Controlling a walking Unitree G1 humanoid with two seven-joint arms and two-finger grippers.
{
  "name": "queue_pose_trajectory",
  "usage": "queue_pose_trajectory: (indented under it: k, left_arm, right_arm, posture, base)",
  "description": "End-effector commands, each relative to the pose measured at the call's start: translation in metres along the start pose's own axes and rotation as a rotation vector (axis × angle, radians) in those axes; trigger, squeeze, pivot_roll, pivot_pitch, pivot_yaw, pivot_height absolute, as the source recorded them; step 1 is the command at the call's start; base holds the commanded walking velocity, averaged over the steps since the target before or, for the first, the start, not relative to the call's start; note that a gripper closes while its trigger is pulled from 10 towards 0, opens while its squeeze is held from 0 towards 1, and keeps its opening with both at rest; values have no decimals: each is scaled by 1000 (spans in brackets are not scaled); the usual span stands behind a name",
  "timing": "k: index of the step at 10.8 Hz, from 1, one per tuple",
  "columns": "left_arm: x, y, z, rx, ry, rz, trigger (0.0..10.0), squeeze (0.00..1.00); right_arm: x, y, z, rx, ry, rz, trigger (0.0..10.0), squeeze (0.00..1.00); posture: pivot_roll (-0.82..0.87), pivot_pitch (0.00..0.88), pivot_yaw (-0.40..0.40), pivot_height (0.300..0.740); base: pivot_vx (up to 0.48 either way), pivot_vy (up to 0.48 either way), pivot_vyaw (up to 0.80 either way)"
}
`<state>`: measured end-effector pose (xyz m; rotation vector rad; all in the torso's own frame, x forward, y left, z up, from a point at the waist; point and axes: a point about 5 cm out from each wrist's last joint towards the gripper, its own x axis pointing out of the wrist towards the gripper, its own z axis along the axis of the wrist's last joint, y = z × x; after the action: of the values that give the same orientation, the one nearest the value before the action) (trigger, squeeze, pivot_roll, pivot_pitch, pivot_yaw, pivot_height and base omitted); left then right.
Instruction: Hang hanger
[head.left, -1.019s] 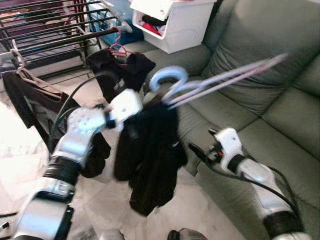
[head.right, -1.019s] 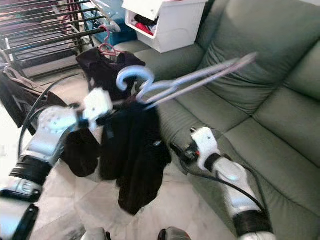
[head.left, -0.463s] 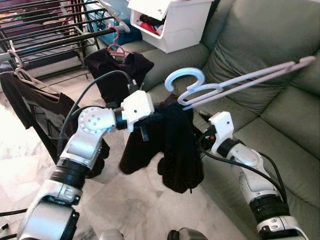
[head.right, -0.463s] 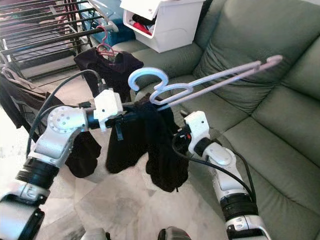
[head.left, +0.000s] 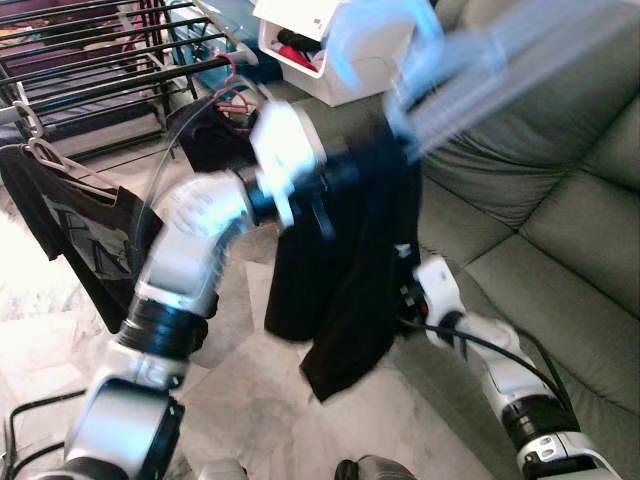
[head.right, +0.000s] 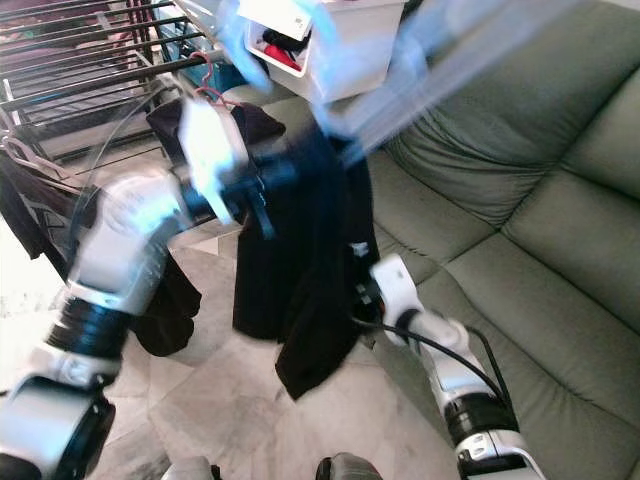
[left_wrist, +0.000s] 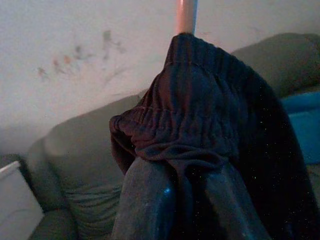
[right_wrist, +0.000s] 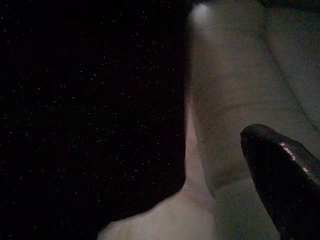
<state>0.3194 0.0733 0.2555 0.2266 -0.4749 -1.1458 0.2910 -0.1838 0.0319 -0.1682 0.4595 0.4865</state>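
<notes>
A pale blue-lilac hanger (head.left: 440, 60), blurred by motion, is up high in front of the sofa. A black garment (head.left: 345, 280) hangs from it. My left gripper (head.left: 332, 188) is raised and shut on the bunched waistband of the garment (left_wrist: 200, 115), just below the hanger's bar (left_wrist: 185, 15). Both fingers (left_wrist: 145, 200) pinch the cloth. My right gripper (head.left: 412, 297) sits low beside the garment's lower edge, its tips hidden behind the cloth. In the right wrist view one finger (right_wrist: 280, 175) shows next to black cloth.
A black drying rack (head.left: 100, 70) stands at the far left. A dark garment on a pink hanger (head.left: 232, 95) and a black shirt (head.left: 70, 220) hang from it. A grey-green sofa (head.left: 540, 230) is on the right, with a white bin (head.right: 350, 50) on it. Pale tiled floor lies below.
My left arm has swung the hanger and garment upward; the hook is now near the top of the view. My right gripper has dropped lower, away from the hanger.
</notes>
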Motion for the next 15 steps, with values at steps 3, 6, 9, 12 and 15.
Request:
queue_pose_trajectory:
  k: [3, 6, 9, 12, 15]
  left_arm:
    - [-20, 24, 7, 59, 26, 112, 0, 0]
    - [-36, 28, -6, 76, 107, 139, 0, 0]
    - [-61, 4, -41, 42, 238, 71, 0, 0]
    - [-108, -33, -70, -256, 364, -63, 0, 0]
    - [-132, -64, -89, -463, 451, -192, 0, 0]
  right_arm:
    - [-32, -55, -10, 64, 27, -333, 0, 0]
    - [-59, -92, 1, 42, -32, -534, 0, 0]
    - [-67, -113, 41, 46, -223, -680, 0, 0]
    - [-67, -124, 59, 89, -292, -757, 0, 0]
    - [-65, -125, 66, 97, -326, -781, 0, 0]
  posture:
    - [-85, 0, -36, 740]
    - [-91, 0, -36, 740]
    - [-96, 0, -34, 740]
    - [-82, 0, -44, 740]
    - [-91, 0, -46, 740]
  base:
    - [0, 0, 0]
    - [0, 0, 0]
    - [0, 0, 0]
    - [0, 0, 0]
    - [0, 0, 0]
